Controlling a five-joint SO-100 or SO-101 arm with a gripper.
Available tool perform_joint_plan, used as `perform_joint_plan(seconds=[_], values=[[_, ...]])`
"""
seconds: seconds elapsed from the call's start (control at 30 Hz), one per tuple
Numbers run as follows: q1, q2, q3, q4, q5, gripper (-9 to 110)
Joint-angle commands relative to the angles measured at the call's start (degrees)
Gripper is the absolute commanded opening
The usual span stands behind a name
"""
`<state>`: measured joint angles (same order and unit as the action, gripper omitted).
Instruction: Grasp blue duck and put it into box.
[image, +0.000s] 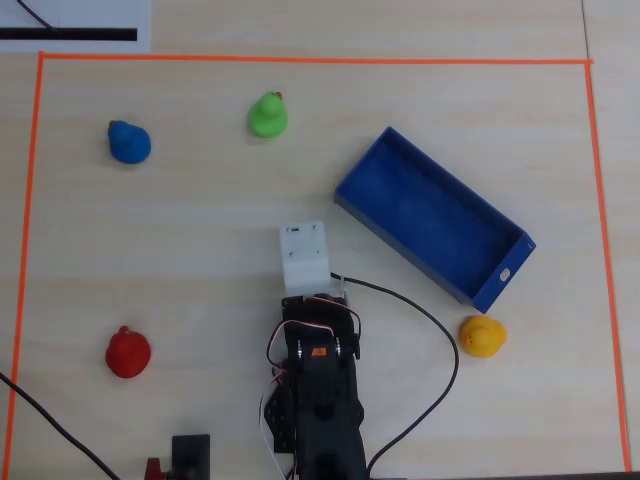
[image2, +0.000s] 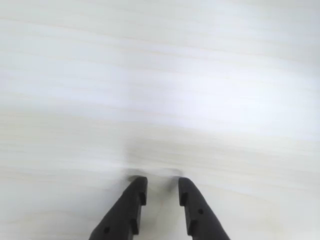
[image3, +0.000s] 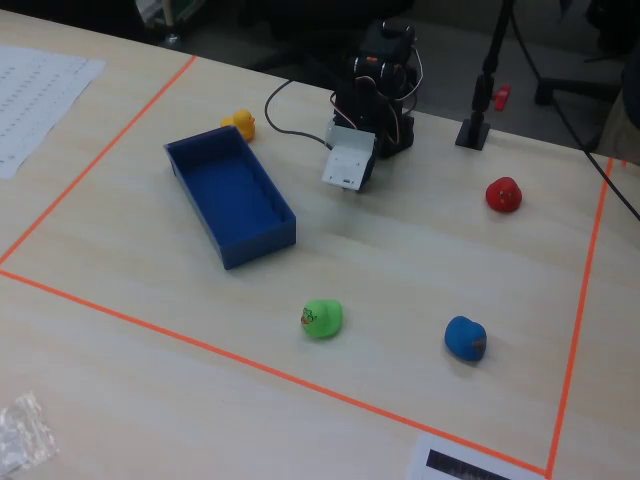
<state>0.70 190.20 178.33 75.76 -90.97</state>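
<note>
while jaws hover slightly parted, blue duck (image: 129, 142) sits outside box (image: 432, 216).

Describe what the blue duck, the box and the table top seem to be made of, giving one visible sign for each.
The blue duck: probably soft rubber or vinyl, with rounded moulded form and a slight sheen. The box: likely rigid plastic, matte, with thin, straight, uniformly blue walls. The table: pale wood or wood-look laminate, judging by fine parallel grain lines; which one cannot be told.
</note>
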Motion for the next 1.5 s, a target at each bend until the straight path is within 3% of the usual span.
perform_joint_plan(seconds=[0.0, 0.3, 0.47, 0.63, 0.77, 0.9, 0.97, 1.07, 1.17, 1.23, 1.47], values=[[0.4, -0.4, -0.1, 1.3, 0.4, 7], [0.4, -0.4, -0.1, 1.3, 0.4, 9], [0.4, -0.4, -0.1, 1.3, -0.1, 0], [-0.5, -2.5, -0.6, -2.5, -3.8, 0], [-4.2, -23.4, -13.4, -18.5, -2.4, 0], [-14.3, -46.0, -34.9, -41.8, 16.6, 0], [-18.9, -54.1, -40.0, -60.7, 23.1, 5], [-22.9, -66.3, -41.0, -88.5, 23.4, 7], [-25.7, -75.8, -38.4, -105.8, 18.6, 11], [-26.5, -81.0, -37.3, -110.9, 16.1, 13], [-27.8, -96.3, -42.8, -111.4, 8.0, 29]])
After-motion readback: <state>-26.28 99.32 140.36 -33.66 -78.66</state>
